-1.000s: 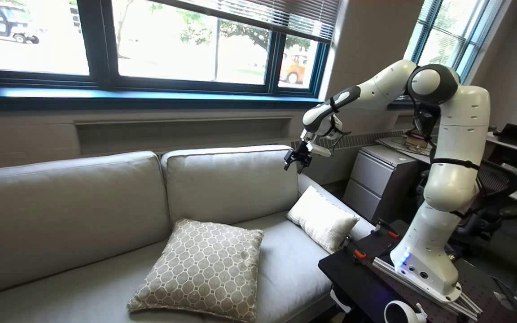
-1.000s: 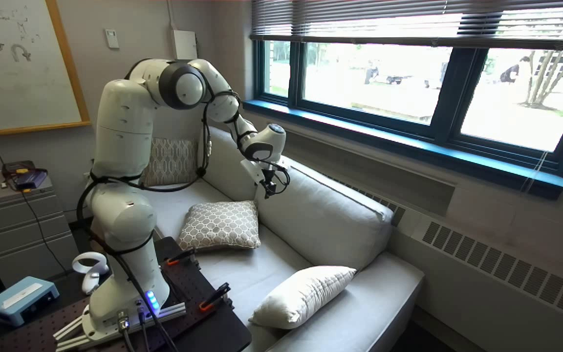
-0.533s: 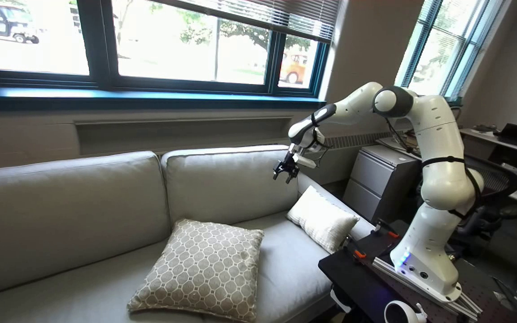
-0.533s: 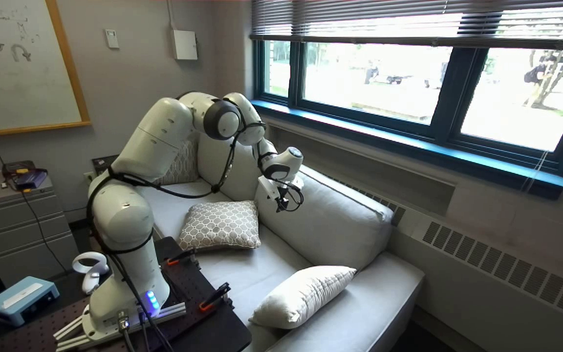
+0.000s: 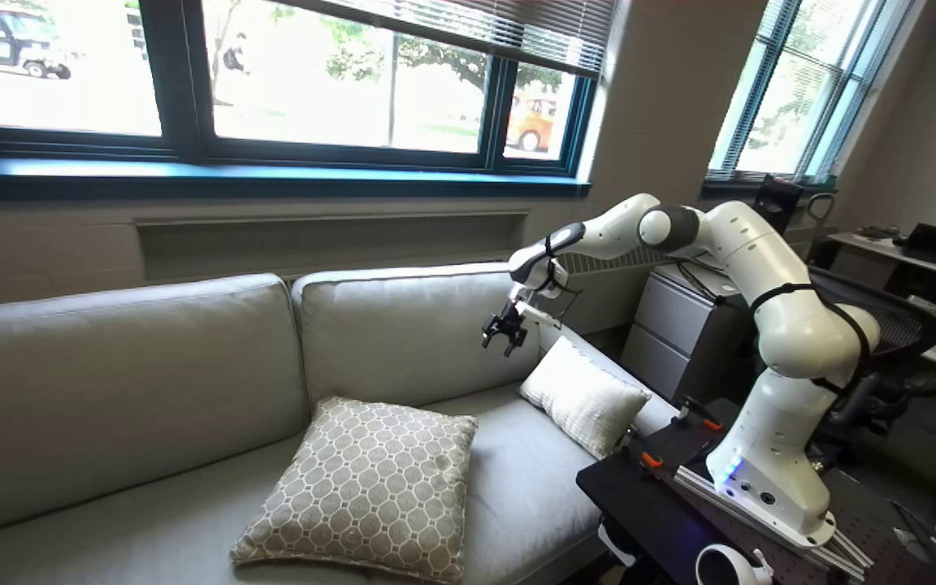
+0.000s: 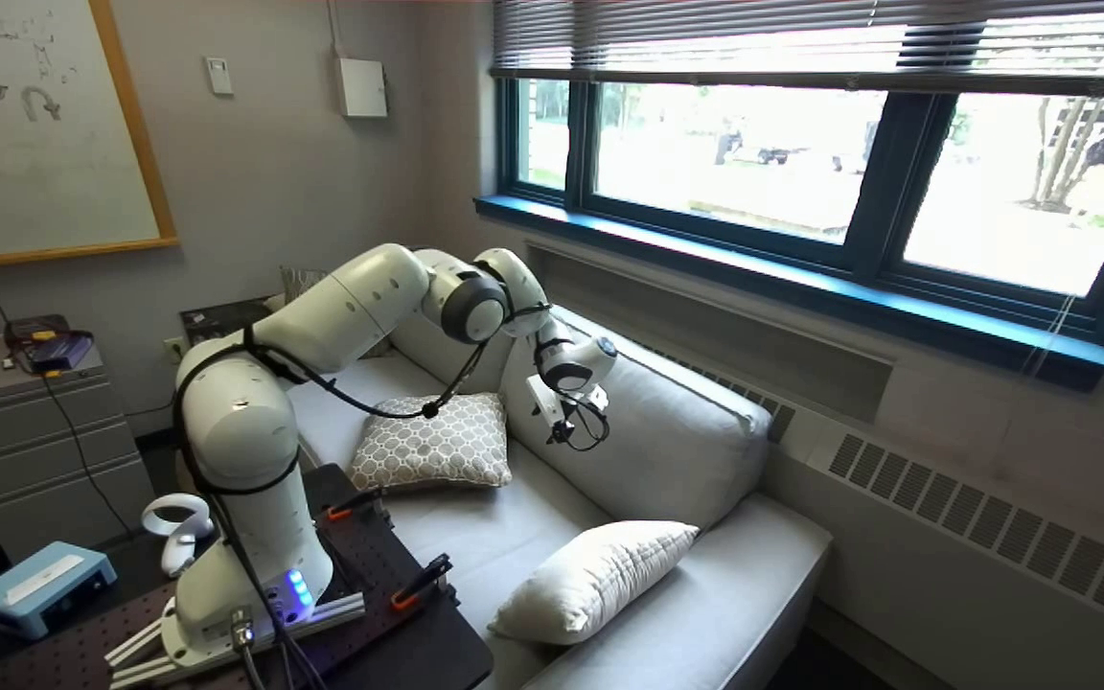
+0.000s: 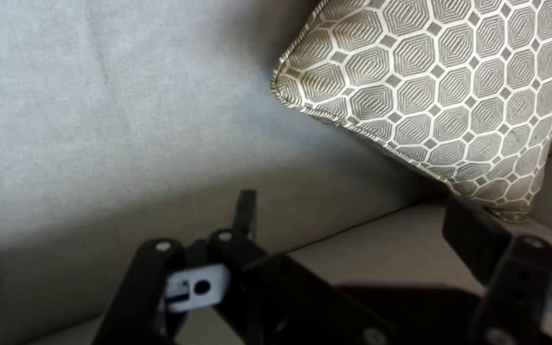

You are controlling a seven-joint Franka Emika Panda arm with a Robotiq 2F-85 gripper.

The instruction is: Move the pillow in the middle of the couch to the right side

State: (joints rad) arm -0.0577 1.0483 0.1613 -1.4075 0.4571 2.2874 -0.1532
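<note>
Below a wide window (image 5: 346,89) with partly lowered blinds (image 6: 801,48), the couch (image 5: 127,382) runs along the wall (image 5: 45,244), its seat (image 5: 517,479) and back cushions (image 5: 427,333) pale grey and smooth. A slotted vent (image 6: 935,498) lines the wall past the right armrest (image 6: 734,594). The pillow (image 5: 374,487) lies flat on the middle of the seat, one corner at the back cushions, while the white pillow (image 5: 586,394) leans on that armrest, with seat showing between the two. At the couch's far left end, in an exterior view, a bit of another patterned pillow (image 6: 301,280) shows behind the arm (image 5: 809,325). The arm stands on a black table (image 6: 447,652) before the couch's right end and reaches over the seat. Its gripper (image 7: 352,215) hangs in the air in front of the right back cushion, to the right of the pillow and apart from it, fingers (image 7: 472,237) spread wide and holding nothing. Left of the arm's base (image 6: 245,594), in an exterior view, are a blue box (image 6: 39,589) and a white controller (image 6: 183,546); what the box holds is hidden. Past the armrest, far right, a grey cabinet (image 5: 691,325) stands with its drawers (image 5: 667,313) closed. Another cabinet (image 6: 25,479), also closed, is far left in an exterior view, near a whiteboard (image 6: 34,125), with a purple object (image 6: 63,352) on top.
</note>
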